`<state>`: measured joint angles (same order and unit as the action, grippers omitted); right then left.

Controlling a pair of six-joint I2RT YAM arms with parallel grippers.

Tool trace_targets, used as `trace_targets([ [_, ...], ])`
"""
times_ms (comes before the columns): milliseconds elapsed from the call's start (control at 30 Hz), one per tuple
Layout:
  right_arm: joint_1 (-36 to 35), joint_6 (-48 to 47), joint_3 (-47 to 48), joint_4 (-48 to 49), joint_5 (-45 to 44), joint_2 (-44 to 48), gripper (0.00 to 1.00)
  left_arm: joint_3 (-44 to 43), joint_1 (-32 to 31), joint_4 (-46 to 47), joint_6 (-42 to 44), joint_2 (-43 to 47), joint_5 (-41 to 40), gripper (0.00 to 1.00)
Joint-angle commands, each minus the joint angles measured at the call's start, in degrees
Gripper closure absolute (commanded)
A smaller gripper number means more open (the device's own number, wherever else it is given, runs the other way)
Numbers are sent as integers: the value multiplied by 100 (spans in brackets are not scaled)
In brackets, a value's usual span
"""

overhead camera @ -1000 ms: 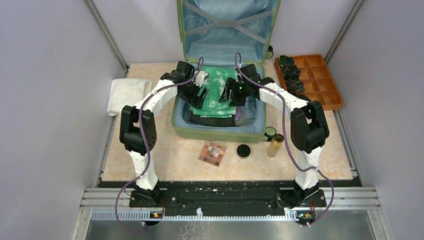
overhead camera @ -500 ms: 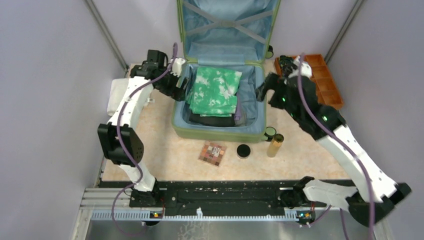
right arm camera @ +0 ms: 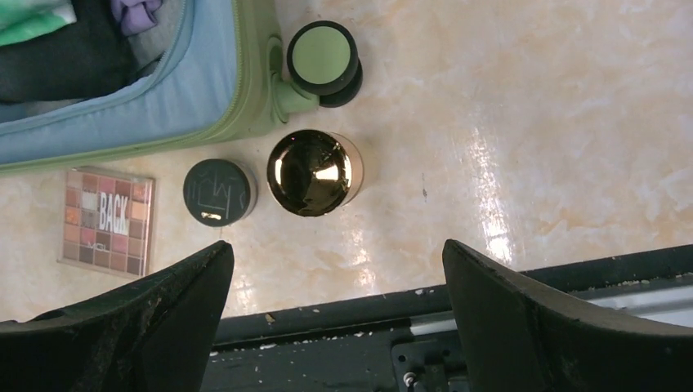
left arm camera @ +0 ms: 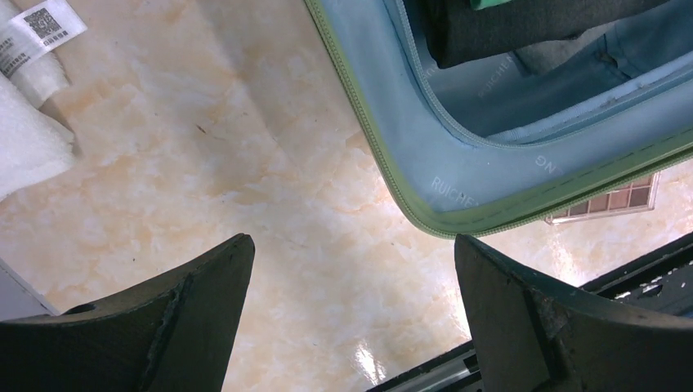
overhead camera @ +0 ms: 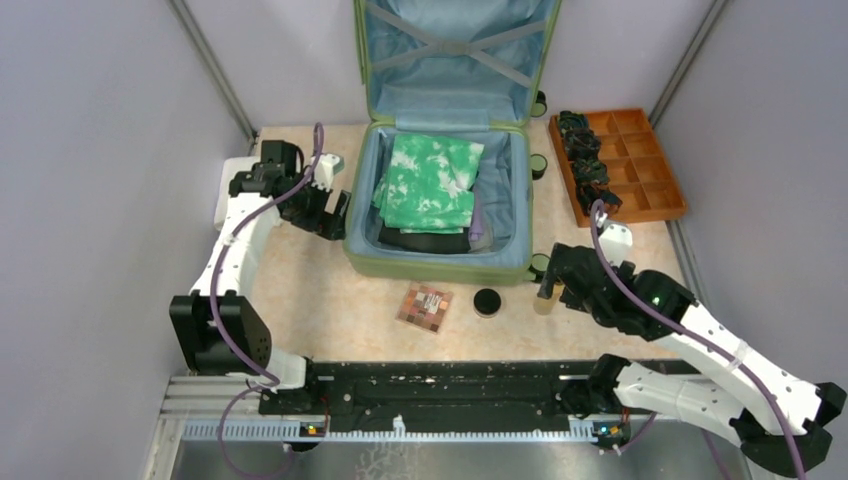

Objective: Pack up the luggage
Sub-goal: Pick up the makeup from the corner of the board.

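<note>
The large light-green hard-shell suitcase (overhead camera: pixel 440 268) lies open at the middle of the beige marbled tabletop (overhead camera: pixel 330 300). Its lid stands upright against the back wall, showing light blue lining and two crossed straps. Inside the base there's one folded green-and-white tie-dye garment (overhead camera: pixel 428 185) on top of dark clothing, with a scrap of purple at its right edge. One green-capped black wheel (right arm camera: pixel 324 57) pokes out at the near right corner.

Just in front sit three small items in a row: one square eyeshadow palette (overhead camera: pixel 425 307), one round black compact (overhead camera: pixel 487 301) and one shiny gold cylindrical bottle (right arm camera: pixel 315 171).

The right gripper (right arm camera: pixel 337 249) hangs directly over that bottle, jaws spread wide, nothing in them. The left gripper (left arm camera: pixel 353 245) is over bare tabletop just left of the suitcase, equally wide and empty.

Further out: one folded white towel (left arm camera: pixel 24 139) on the left, and one orange compartment tray (overhead camera: pixel 650 165) on the right.
</note>
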<state>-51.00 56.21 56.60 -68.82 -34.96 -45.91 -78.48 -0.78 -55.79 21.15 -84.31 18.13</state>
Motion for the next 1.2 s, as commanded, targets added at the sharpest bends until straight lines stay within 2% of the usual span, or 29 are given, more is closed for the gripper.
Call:
trace_targets([
  [0,-66,60,-247,149,-167,17,1,170,37,139,31,343,19,1],
  [267,-59,-268,-1229,1992,-677,-694,2,325,42,134,-23,336,50,1],
  [400,-58,-235,-1454,2494,-1033,-1006,9,428,41,192,0,347,-40,1],
  [600,-51,-186,-1701,2848,-1529,-1376,30,382,42,249,1,311,-143,1],
  [700,-59,-220,-1822,3025,-1665,-1473,44,353,36,260,6,291,-173,1],
  [767,-59,-189,-1868,3047,-1721,-1499,57,358,36,269,23,278,-189,1],
  [900,-59,-256,-1798,2984,-1815,-1415,91,381,37,278,38,277,-213,1],
  [933,-57,-304,-1730,2926,-1839,-1369,97,377,146,283,51,280,-199,1],
  [967,-59,-338,-1625,2796,-1861,-1320,100,379,180,281,48,272,-195,1],
  [1033,-59,-489,-1369,2591,-1814,-1190,100,377,191,280,57,267,-187,1],
  [1167,-14,-1089,-678,2118,-1195,-915,100,364,195,250,103,271,-180,1],
])
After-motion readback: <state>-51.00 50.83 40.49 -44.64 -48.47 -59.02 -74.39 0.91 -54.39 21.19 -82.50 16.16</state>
